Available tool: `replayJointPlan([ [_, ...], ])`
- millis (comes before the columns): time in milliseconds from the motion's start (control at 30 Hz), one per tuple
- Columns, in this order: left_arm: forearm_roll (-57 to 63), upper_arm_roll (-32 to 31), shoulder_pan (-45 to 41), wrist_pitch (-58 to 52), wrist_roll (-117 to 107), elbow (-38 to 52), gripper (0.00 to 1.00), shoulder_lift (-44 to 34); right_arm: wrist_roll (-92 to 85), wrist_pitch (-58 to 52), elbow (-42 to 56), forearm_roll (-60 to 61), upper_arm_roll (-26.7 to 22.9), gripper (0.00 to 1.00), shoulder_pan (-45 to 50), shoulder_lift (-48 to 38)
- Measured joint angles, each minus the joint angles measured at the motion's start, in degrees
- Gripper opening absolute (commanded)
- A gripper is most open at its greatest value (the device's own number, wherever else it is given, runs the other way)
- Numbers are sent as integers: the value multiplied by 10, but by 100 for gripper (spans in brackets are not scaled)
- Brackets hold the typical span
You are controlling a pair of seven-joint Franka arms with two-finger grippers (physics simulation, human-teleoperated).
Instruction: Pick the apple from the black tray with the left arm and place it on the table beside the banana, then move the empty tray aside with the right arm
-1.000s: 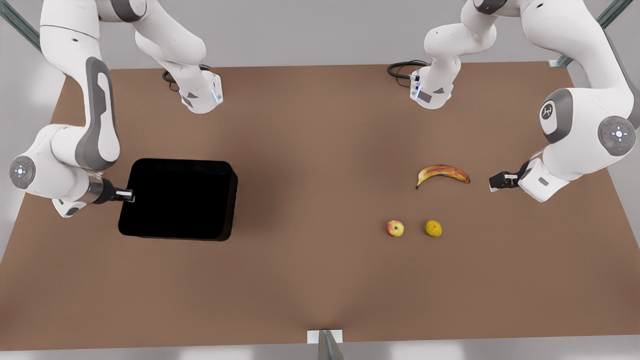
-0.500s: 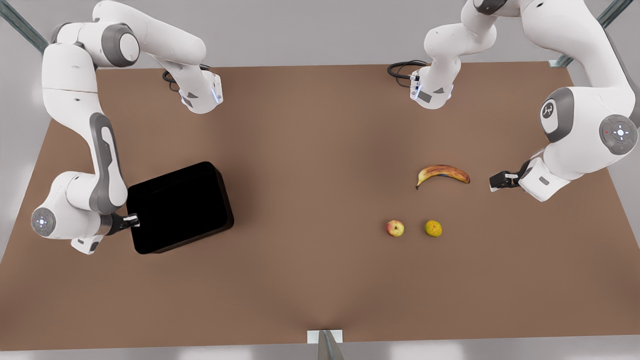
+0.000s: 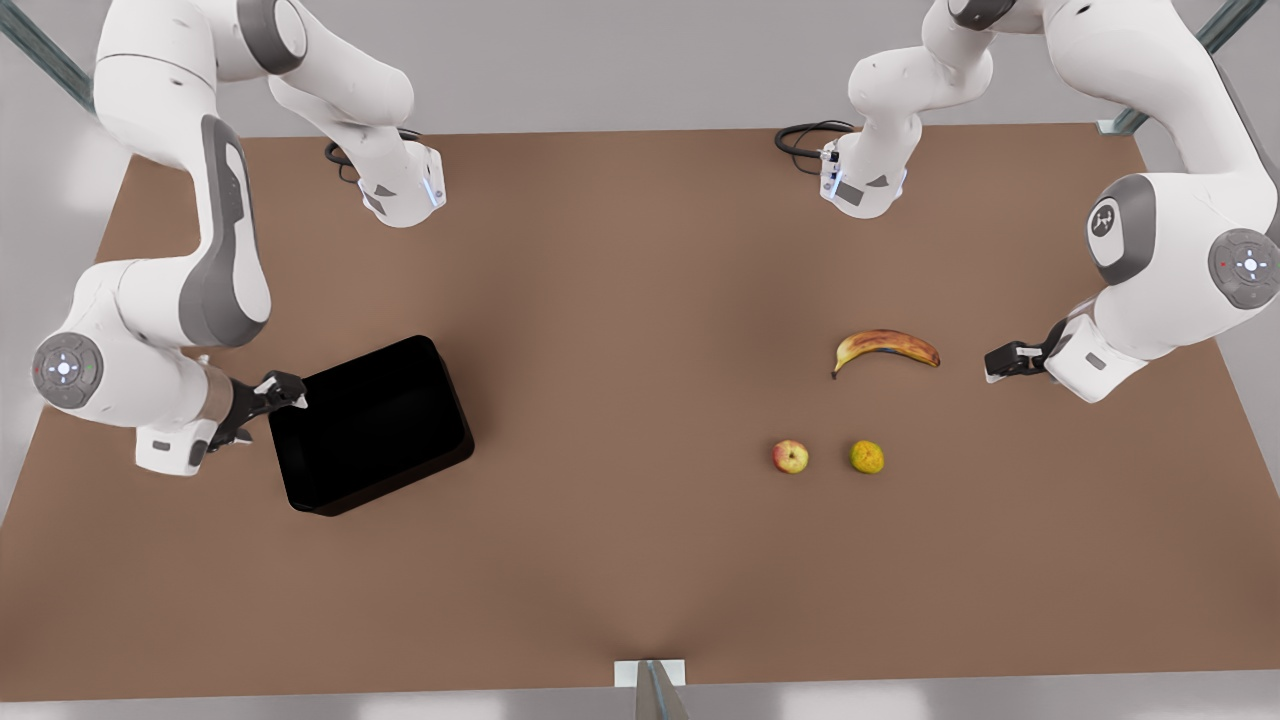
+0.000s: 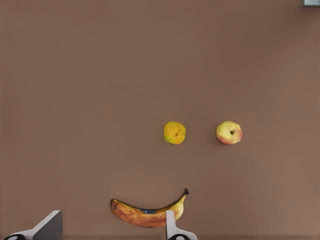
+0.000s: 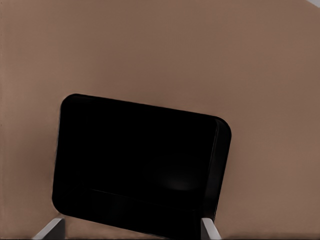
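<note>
Apple [image 3: 790, 457] is lying on the table [image 3: 620, 560], no longer in the black tray [image 3: 372, 425], resting near the banana [image 3: 885, 349] on its near side and just beside a bumpy yellow-green fruit [image 3: 867, 456] that sits to its right in the front view. From my left wrist I am seeing the banana [image 4: 148, 212], the apple [image 4: 229, 133] and the yellow-green fruit [image 4: 174, 132] all apart from one another on the bare brown top.

I am holding my left gripper [image 3: 998, 362] high over the table just to the right of the banana's tip in the front view, the forearm reaching in from the right edge with the elbow folded high; its fingers [image 4: 171, 226] are standing apart with nothing between them.

I am keeping my right gripper [image 3: 277, 392] at the far left corner of the tray, which is sitting skewed on the table on the front view's left. That arm is bending down from its base, wrist turned toward the tray. Its fingertips [image 5: 209, 229] are spread wide at the tray's [image 5: 140, 165] edge, clamping nothing.
</note>
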Motion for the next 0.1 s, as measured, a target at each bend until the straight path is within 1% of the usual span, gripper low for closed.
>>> replayJointPlan([
  [100, 0, 0, 0, 0, 0, 0, 100, 0, 14, -23, 0, -2, 3, 100, 10, -1],
])
